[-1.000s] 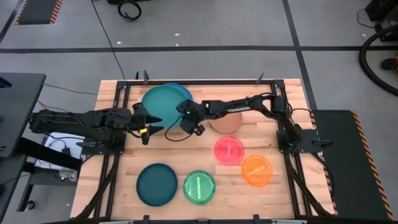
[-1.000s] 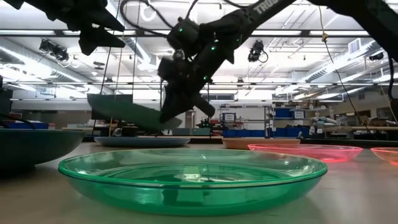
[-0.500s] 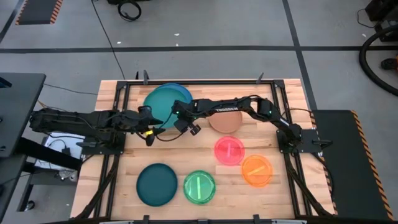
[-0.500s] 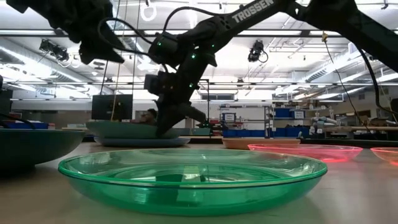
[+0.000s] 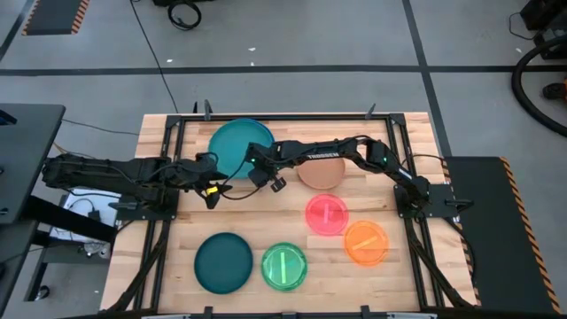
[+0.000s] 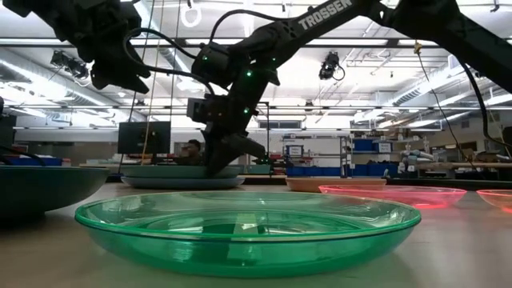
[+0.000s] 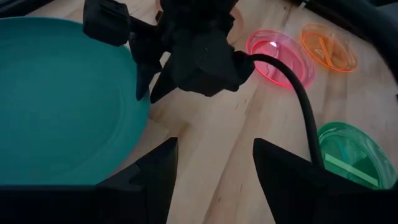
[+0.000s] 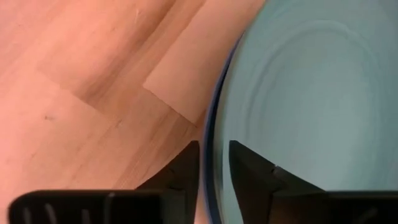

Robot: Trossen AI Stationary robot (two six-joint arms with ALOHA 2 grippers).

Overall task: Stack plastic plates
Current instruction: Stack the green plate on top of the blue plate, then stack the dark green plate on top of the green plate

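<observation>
A large teal plate (image 5: pixel 237 146) sits nested on a blue plate at the table's far middle. Only the blue plate's rim shows (image 8: pixel 208 140). My right gripper (image 5: pixel 257 173) (image 8: pixel 214 171) is at the teal plate's near right rim, opening on it. My left gripper (image 5: pixel 211 188) (image 7: pixel 214 171) hovers open just off the plate's near left rim, touching nothing. Across the rest of the table lie the tan plate (image 5: pixel 321 171), the pink plate (image 5: pixel 327 213), the orange plate (image 5: pixel 366 242), the green plate (image 5: pixel 283 266) and the dark teal plate (image 5: pixel 223 262). My right gripper is letting go of the teal plate's rim (image 8: pixel 219 118) on its near right side. One finger (image 8: pixel 249 168) is over the inside of the plate and the other (image 8: pixel 186 168) is outside the rim. The fingers come down from above. The plate lies level on the blue plate.
The table is a wooden top with a black frame (image 5: pixel 177 142) along its sides. The green plate (image 6: pixel 248 228) fills the front of the low view. Bare wood (image 5: pixel 266 213) lies between the stack and the near row of plates.
My right gripper has moved down, carrying the teal plate. The plate was tilted and lifted over the blue plate. It now lies level on the blue plate and covers it almost fully.
</observation>
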